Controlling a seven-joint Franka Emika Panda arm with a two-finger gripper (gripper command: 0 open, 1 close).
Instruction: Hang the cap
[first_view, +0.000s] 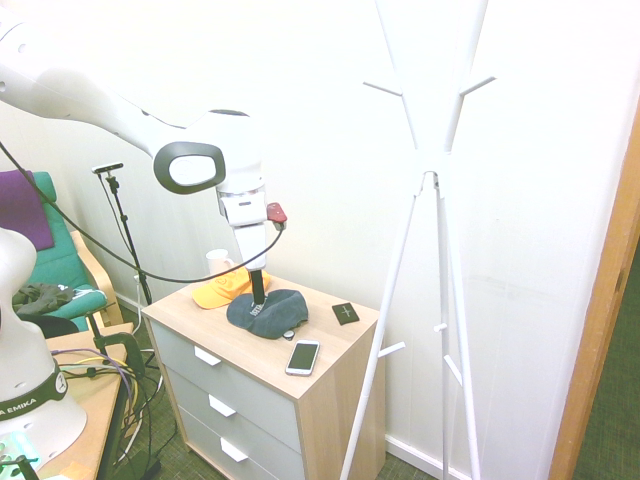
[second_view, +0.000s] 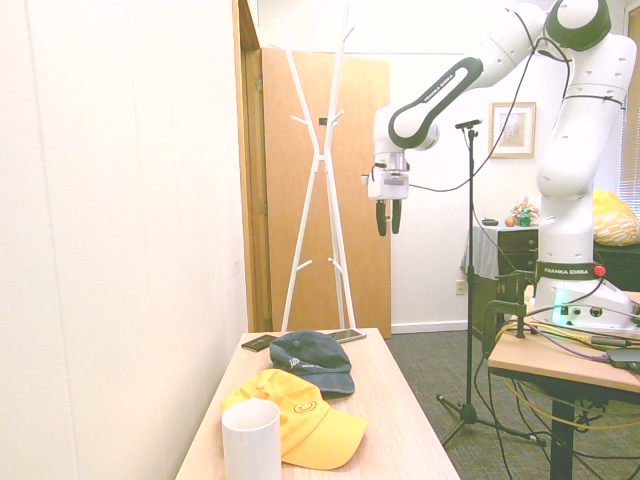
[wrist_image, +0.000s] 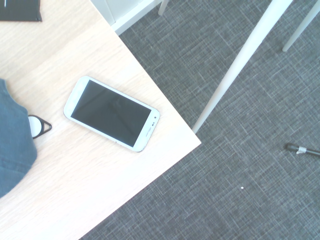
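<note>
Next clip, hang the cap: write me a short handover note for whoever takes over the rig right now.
Gripper: open, empty, pointing down, well above the dresser.
Dark blue cap: lying flat on the dresser top, next to the yellow cap. A white phone lies near the front corner, a small black item sits behind the cap, and a white mug stands by the yellow cap.
Coat stand: beside the dresser, pegs bare.
Done: nothing; cap not grasped.
Left: lower onto the blue cap, grip it, lift it and hang it on a peg.
</note>
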